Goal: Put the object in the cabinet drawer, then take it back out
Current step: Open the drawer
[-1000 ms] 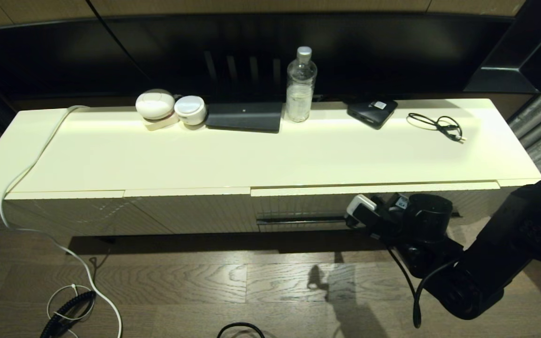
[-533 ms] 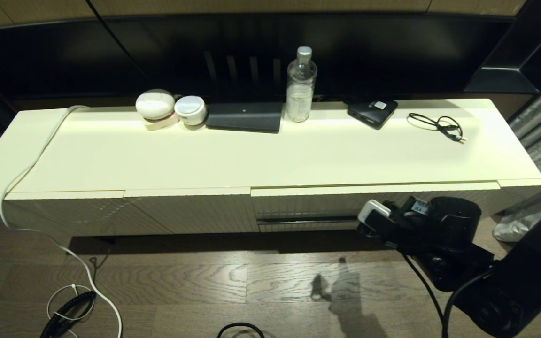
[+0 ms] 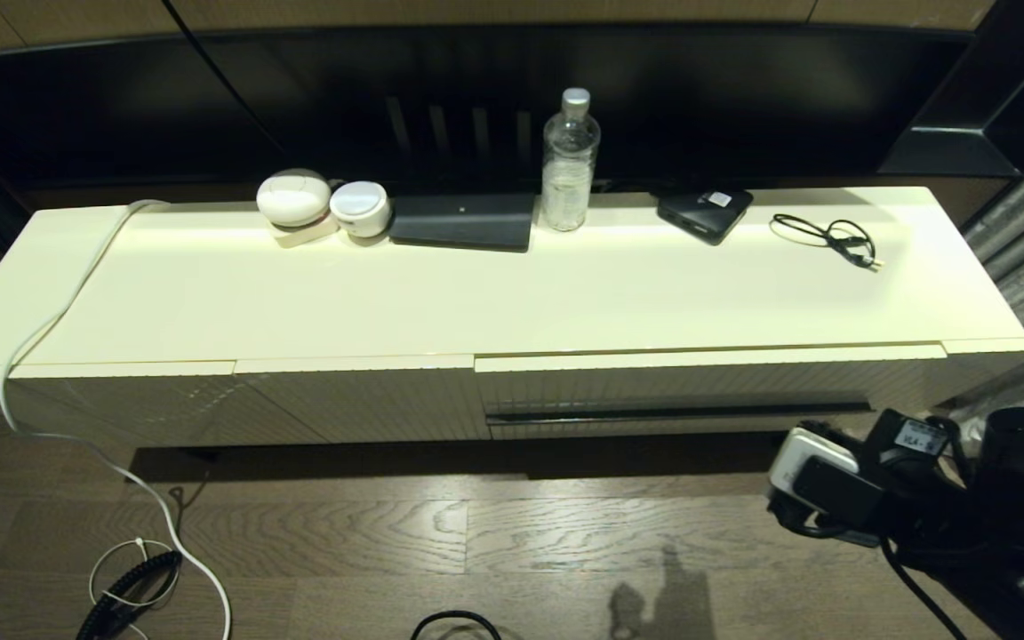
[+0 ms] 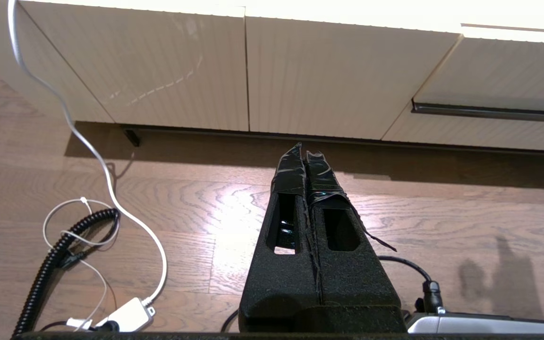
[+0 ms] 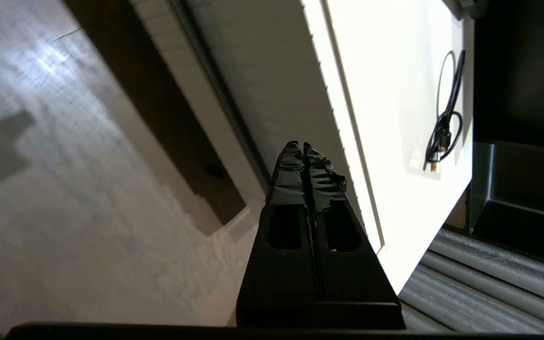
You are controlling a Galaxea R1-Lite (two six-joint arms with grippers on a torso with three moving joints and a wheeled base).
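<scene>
- Left gripper [image 4: 304,153] hanging low over the wooden floor [image 3: 512,542] on the near side of the cabinet, out of the head view; its taped fingers [image 4: 291,170] are pressing flat together with nothing between them
- Coiled black cord [image 3: 125,591] and thin white wire loop [image 3: 121,560] lying on the floor at the near left, beside the trailing white cable [image 3: 76,302] that is running up over the cabinet's left end
- Right gripper [image 5: 303,147] hovering at the near right, in front of and below the drawer's right end, touching nothing; the right wrist view shows its fingers [image 5: 321,179] clenched on each other and holding nothing, while the head view shows only the arm's wrist assembly [image 3: 885,484]
- Cabinet drawer [image 3: 672,391] sitting fully closed under the right half of the cream top [image 3: 512,293], its long dark handle slot [image 3: 676,413] running across the ribbed front
- Ribbed panels without a slot [image 3: 361,400] filling the front to the left of the drawer
- Along the far edge, left to right: two white rounded devices [image 3: 321,203] touching each other, a flat dark slab [image 3: 463,220], a clear water bottle [image 3: 570,164] standing upright, a small black box with a white label [image 3: 705,212], and a thin black cable loop [image 3: 828,236] lying apart near the right end
- The umbrella is showing in none of the views, so where it is lying cannot be told
</scene>
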